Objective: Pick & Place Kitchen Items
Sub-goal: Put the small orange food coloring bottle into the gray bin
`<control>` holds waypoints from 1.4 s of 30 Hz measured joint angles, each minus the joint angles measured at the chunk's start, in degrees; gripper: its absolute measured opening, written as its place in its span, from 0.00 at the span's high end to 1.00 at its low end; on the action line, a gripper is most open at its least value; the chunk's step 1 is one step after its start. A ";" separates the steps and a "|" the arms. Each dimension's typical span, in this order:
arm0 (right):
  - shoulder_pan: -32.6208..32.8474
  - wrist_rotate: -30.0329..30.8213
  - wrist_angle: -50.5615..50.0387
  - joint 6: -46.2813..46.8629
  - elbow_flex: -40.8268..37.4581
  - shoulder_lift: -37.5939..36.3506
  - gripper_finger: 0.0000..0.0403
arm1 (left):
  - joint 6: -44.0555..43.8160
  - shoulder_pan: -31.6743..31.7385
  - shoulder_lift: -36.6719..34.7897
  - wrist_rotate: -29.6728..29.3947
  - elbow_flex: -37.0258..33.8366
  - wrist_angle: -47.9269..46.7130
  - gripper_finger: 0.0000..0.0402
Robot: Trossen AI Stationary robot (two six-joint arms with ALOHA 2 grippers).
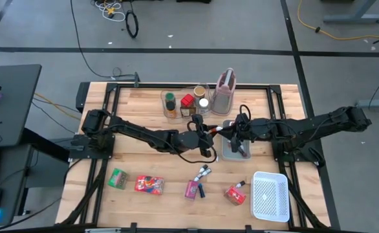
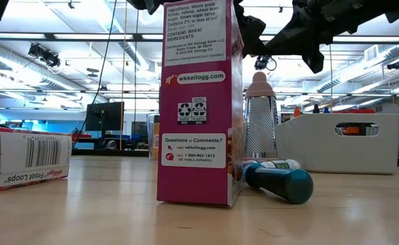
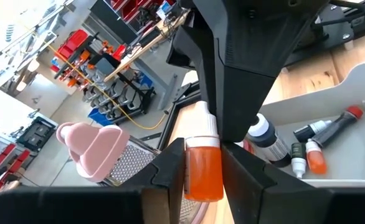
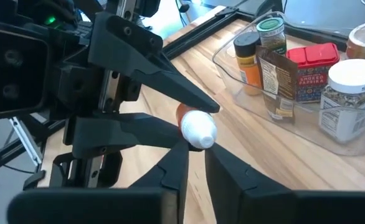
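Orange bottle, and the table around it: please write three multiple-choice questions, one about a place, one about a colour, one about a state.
1. Where is the orange bottle?
A. in a basket
B. between both grippers
C. lying on the table

2. What colour is its cap?
A. white
B. green
C. black

3. How is the pink box placed?
A. lying flat
B. standing upright
C. leaning on a jar

Answers: B, the left gripper and right gripper both clamp it; A, the cap shows white; B, it stands on end.
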 joint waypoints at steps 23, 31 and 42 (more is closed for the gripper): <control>0.00 2.71 0.70 -3.33 0.00 0.02 0.62 | -0.42 0.00 0.00 0.98 0.07 -1.47 0.74; 0.00 2.12 0.74 -3.35 0.00 0.02 0.65 | -0.44 0.01 0.00 1.43 0.07 -1.42 0.75; 0.02 1.46 1.15 -3.37 0.06 0.02 0.84 | -0.44 -0.01 0.00 1.39 0.07 -1.53 0.73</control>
